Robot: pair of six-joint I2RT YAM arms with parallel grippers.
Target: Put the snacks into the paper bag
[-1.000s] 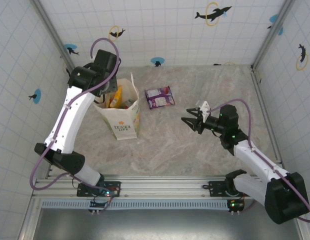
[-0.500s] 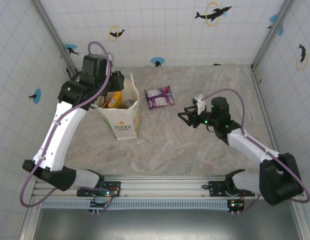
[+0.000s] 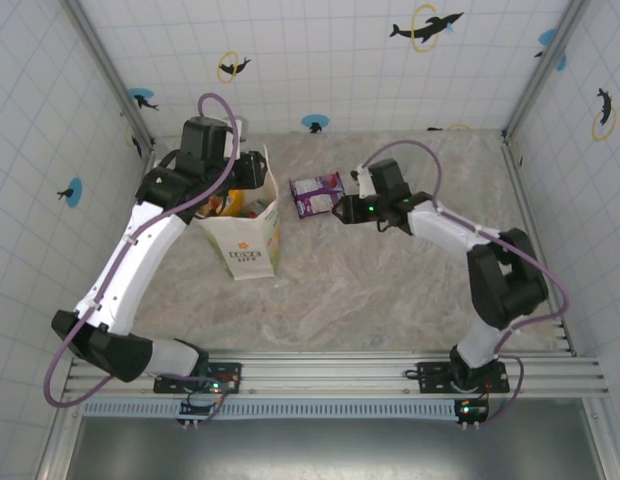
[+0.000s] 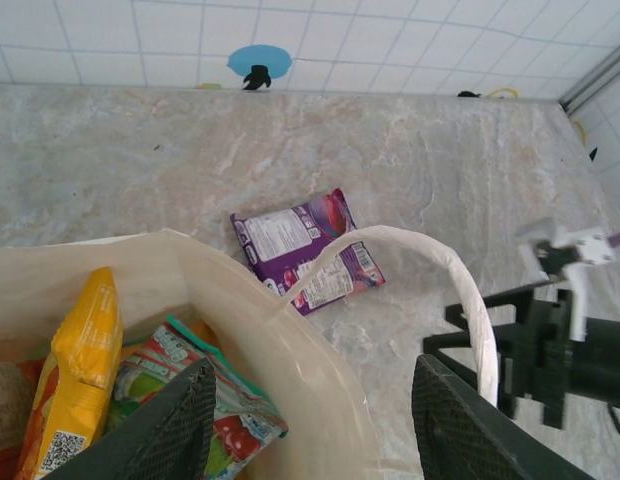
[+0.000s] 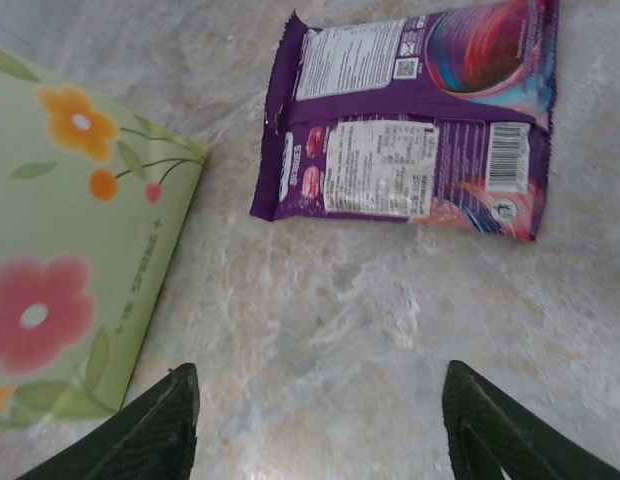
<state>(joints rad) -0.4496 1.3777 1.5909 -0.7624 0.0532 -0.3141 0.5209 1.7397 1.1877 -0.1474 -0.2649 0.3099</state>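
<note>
One purple packet (image 5: 415, 120) lying flat on the marble tabletop (image 5: 320, 310), flower-printed side of the paper bag (image 5: 70, 260) near its left, right gripper (image 5: 320, 440) with dark fingertips (image 5: 150, 430) spread wide, bare marble between

Paper bag (image 3: 242, 240): white paper, matt, lightly creased. Purple packet (image 5: 410, 120): glossy film, wrinkled, crimped ends. Yellow packet (image 4: 82, 350) in bag: shiny film. Tabletop (image 3: 390, 290): marbled stone look, smooth, low sheen. Near-edge rail (image 3: 330, 370): bare metal.
</note>
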